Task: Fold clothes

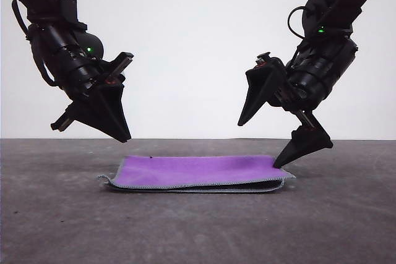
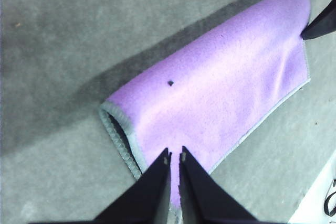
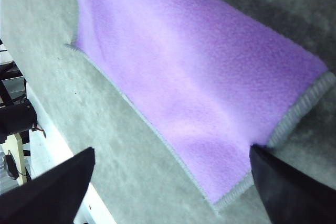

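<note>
Front view: my small soft cloth (image 1: 197, 172) lies folded over on the mottled grey tabletop (image 1: 55, 227), bright purple face up, with a light grey stitched hem running along its near edge. A second layer shows beneath the purple one at the near edge and at both ends, so the cloth sits doubled, flat and low. It is about midway between my two arms.

My left gripper (image 1: 124, 135) hangs above the cloth's left end, apart from it, its black pointed fingers angled down and toward the middle. From my left wrist view the two fingertips (image 2: 174, 157) stand almost together, with only a thin slit between them and nothing in it. Under them I see the purple face (image 2: 220, 95), a tiny dark speck on it, and the curled grey hem where the fold opens at that end.

My right gripper (image 1: 258, 144) is spread wide. One finger (image 1: 260, 94) points down in the air over the cloth's right part; the other finger (image 1: 302, 145) reaches lower, and its tip comes down at the cloth's right end, touching or all but touching the purple top layer near the corner. I cannot tell whether it presses. From my right wrist view the two dark fingers (image 3: 50, 187) sit far apart at either side, with the purple cloth (image 3: 199, 77) and its hemmed corner between them, and nothing is gripped.
</note>
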Controlling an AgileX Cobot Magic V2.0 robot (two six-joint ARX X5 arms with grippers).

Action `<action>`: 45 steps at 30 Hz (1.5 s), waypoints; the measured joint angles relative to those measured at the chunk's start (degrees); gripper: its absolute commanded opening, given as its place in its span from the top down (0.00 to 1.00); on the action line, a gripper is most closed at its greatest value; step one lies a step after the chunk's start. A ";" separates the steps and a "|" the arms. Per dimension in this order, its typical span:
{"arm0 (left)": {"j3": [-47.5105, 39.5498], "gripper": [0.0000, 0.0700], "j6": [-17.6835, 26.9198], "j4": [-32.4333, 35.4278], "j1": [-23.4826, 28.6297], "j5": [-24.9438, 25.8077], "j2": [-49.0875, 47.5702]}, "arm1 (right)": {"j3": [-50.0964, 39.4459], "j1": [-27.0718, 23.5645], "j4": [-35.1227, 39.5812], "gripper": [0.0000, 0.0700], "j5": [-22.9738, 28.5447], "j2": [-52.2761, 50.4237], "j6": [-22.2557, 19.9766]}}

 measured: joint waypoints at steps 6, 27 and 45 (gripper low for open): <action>0.00 0.65 0.33 -0.42 0.64 -0.10 -1.51 | 2.84 -1.73 -2.18 0.00 0.97 0.00 -0.31; 0.16 0.65 2.10 -7.99 6.42 -21.32 -15.70 | 4.34 -2.74 -6.52 0.00 18.76 -16.07 1.74; 0.17 0.65 2.06 -6.05 8.10 -21.35 -16.13 | -4.40 2.78 -6.38 0.00 35.27 -52.62 8.71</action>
